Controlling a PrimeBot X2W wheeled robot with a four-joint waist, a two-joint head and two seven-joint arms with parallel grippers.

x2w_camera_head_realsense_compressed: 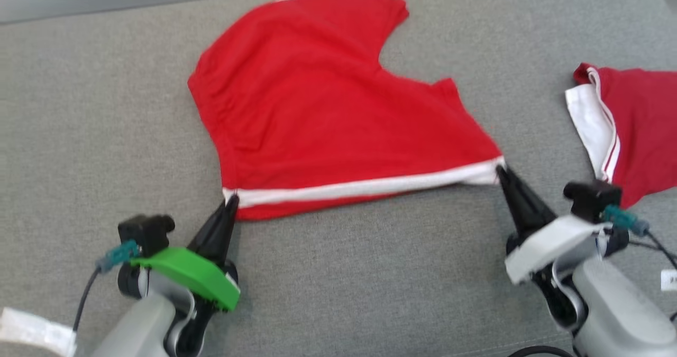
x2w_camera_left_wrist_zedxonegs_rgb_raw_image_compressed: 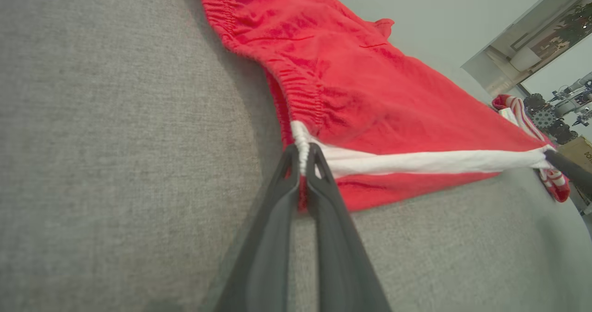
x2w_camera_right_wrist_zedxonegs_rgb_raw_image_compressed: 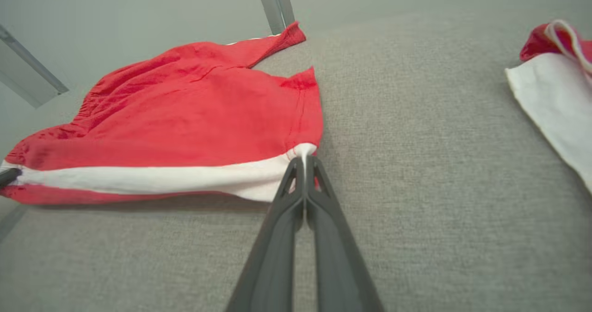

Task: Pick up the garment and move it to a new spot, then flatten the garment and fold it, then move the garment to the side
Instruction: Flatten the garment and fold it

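Observation:
The garment [x2w_camera_head_realsense_compressed: 328, 108] is a pair of red shorts with a white side stripe, spread on the grey fabric surface [x2w_camera_head_realsense_compressed: 79, 124]. Its near edge, the white stripe, is stretched taut between my two grippers. My left gripper [x2w_camera_head_realsense_compressed: 231, 201] is shut on the stripe's left end, by the elastic waistband [x2w_camera_left_wrist_zedxonegs_rgb_raw_image_compressed: 303, 138]. My right gripper [x2w_camera_head_realsense_compressed: 500, 169] is shut on the stripe's right end, at the leg hem [x2w_camera_right_wrist_zedxonegs_rgb_raw_image_compressed: 303, 152]. In the left wrist view the right gripper's dark fingers [x2w_camera_left_wrist_zedxonegs_rgb_raw_image_compressed: 566, 164] show at the far end of the stripe. The garment's far leg reaches the surface's back edge.
A second red and white garment [x2w_camera_head_realsense_compressed: 624, 129] lies at the right edge of the surface, just beyond my right wrist. A white tag [x2w_camera_head_realsense_compressed: 31, 330] sits at the lower left. The grey surface runs bare to the left and in front of me.

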